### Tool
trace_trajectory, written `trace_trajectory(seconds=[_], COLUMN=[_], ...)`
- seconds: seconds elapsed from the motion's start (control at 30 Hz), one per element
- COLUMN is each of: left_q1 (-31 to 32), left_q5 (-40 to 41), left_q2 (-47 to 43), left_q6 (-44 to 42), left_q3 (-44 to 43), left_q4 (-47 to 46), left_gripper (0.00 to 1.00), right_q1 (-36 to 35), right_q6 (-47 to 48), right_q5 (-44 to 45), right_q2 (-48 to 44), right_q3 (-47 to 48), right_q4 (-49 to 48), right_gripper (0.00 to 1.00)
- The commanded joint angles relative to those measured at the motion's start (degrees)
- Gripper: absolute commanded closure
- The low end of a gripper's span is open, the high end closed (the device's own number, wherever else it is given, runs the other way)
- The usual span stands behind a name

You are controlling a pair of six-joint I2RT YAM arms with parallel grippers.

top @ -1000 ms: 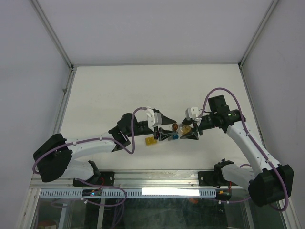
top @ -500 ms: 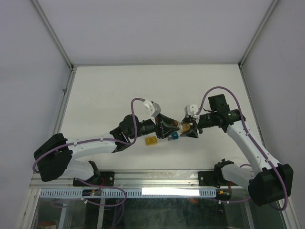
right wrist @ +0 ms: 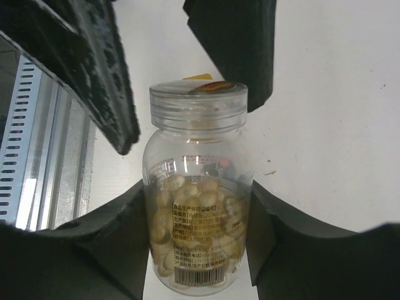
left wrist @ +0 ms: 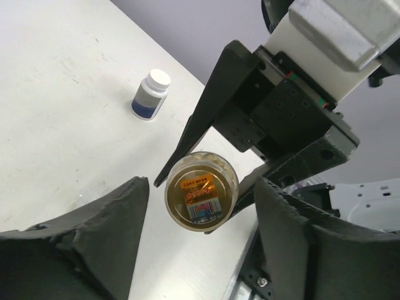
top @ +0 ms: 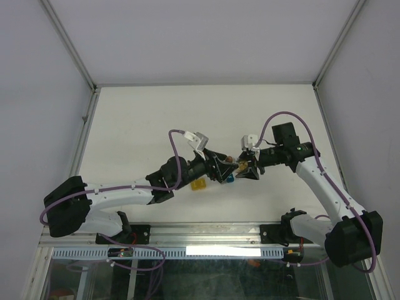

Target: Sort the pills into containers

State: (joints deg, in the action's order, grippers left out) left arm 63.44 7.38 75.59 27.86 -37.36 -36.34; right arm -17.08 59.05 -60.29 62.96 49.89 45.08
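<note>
Clear vial [right wrist: 199, 187] clamped in the right gripper [right wrist: 197, 200]; the left gripper [left wrist: 201, 187] has just released its lid [right wrist: 199, 103] (still on), so unscrewing looks unfinished

1. Top external view: high behind the arm bases, looking down at the whole table [top: 125, 125], distant.
2. Left wrist view: close, facing the clear vial [left wrist: 201, 199] cap-on.
3. Right wrist view: very close, along the right gripper [right wrist: 199, 212], with the same vial side-on.
</note>
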Motion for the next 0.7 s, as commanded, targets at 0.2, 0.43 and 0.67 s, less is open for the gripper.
trace_trajectory(seconds=[0.2,0.43,0.67], left_q1=[0.3,-3.5,-8.8], left_q5=[-2.8,-20.6,-37.0], left_q2=[-9.9,-13.9,-6.4], left_q6=[-7.1,-30.4,-37.6], left_q3=[3.9,7.4,3.1], left_q4=[0.3,-5.2,-7.3], left_gripper=[0.07,0.08,0.09], right_q1=[0.3,0.3,0.3], right_q6=[0.2,7.4,10.3], right_q5=[-4.6,-7.8,-8.6], right_q2=[-0.5,-0.5,-0.9], right_q3=[1.7,1.8,1.4], right_q4=[0.5,5.4,7.1], right_gripper=[1.00,1.00,1.00])
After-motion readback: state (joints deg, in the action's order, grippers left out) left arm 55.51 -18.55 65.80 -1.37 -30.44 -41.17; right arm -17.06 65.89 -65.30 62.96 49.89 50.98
